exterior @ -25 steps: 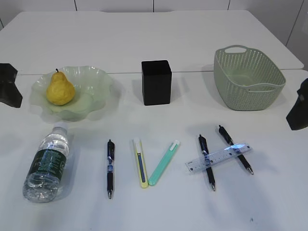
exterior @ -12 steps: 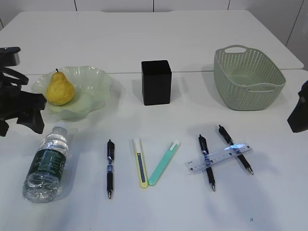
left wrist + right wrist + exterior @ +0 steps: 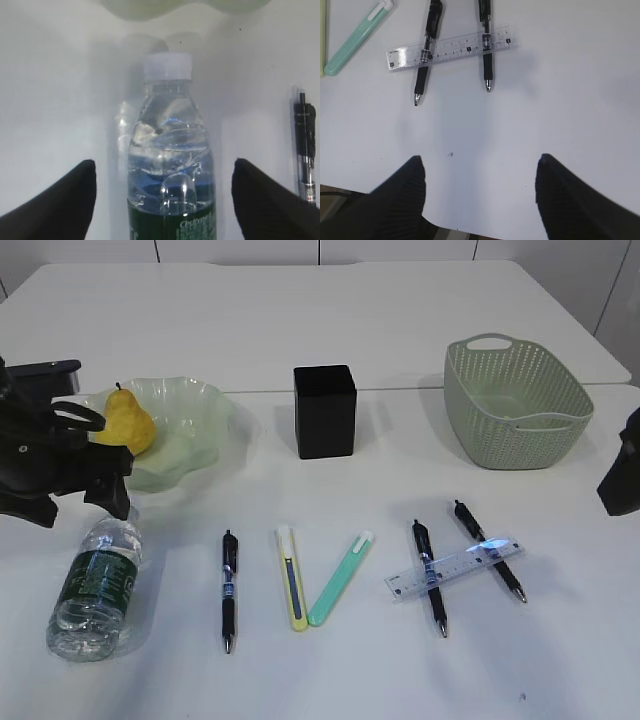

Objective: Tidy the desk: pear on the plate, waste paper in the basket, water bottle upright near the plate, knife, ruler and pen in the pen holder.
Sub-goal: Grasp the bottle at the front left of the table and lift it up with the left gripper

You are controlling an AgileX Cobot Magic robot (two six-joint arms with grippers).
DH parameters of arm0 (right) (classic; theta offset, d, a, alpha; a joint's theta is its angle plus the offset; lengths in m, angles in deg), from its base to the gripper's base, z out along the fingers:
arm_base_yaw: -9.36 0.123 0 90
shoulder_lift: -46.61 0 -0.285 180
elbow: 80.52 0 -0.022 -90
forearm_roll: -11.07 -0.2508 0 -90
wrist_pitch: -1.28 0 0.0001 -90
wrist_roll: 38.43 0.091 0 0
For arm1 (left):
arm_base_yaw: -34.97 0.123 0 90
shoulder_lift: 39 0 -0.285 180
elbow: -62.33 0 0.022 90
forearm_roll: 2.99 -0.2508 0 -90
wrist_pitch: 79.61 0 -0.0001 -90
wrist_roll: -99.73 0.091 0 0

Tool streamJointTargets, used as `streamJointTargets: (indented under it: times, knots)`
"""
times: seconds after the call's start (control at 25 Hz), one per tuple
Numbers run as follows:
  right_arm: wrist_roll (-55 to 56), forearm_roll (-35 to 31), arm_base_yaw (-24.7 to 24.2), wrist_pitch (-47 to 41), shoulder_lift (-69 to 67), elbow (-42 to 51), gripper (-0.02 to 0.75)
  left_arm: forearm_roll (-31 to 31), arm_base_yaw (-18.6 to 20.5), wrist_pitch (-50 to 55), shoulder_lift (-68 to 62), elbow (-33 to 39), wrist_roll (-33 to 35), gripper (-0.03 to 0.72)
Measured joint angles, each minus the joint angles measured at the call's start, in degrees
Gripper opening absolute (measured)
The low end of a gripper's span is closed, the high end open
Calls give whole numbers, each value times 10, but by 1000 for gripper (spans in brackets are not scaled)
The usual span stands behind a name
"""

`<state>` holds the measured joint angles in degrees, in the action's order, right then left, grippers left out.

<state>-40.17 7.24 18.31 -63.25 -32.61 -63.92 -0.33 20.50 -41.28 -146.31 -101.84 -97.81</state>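
The water bottle (image 3: pixel 95 585) lies on its side on the desk (image 3: pixel 330 670), cap toward the plate (image 3: pixel 195 420). My left gripper (image 3: pixel 80 505) hovers over its neck. In the left wrist view the left gripper (image 3: pixel 164 162) is open, with the bottle (image 3: pixel 167 125) between the fingers and clear gaps on both sides. The pear (image 3: pixel 125 422) sits on the plate. The ruler (image 3: pixel 455 567) lies across two pens (image 3: pixel 430 575). A third pen (image 3: pixel 229 590) and two utility knives (image 3: pixel 292 577) lie mid-desk. My right gripper (image 3: pixel 481 159) is open over bare desk. The waste paper is not in view.
The black pen holder (image 3: pixel 325 410) stands behind the knives. The green basket (image 3: pixel 515 400) is at the back right. My right arm (image 3: pixel 620 480) sits at the right edge. The ruler (image 3: pixel 451 48) and two pens (image 3: pixel 485 45) lie ahead of the right gripper, well back from the desk's front edge.
My left arm came in from the left edge and moved right, over the bottle's cap end. Its jaws have widened. The right arm has not moved.
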Motion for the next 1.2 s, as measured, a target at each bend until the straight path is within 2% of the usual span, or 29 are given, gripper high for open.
streamJointTargets:
  times: [0.24, 1.2]
  knots:
    - [0, 0, 0, 0, 0, 0, 508, -6, -17, -1, -38, -21, 2, 612]
    - [0, 0, 0, 1, 0, 0, 508, -8, -17, -8, -108, -24, 3, 579]
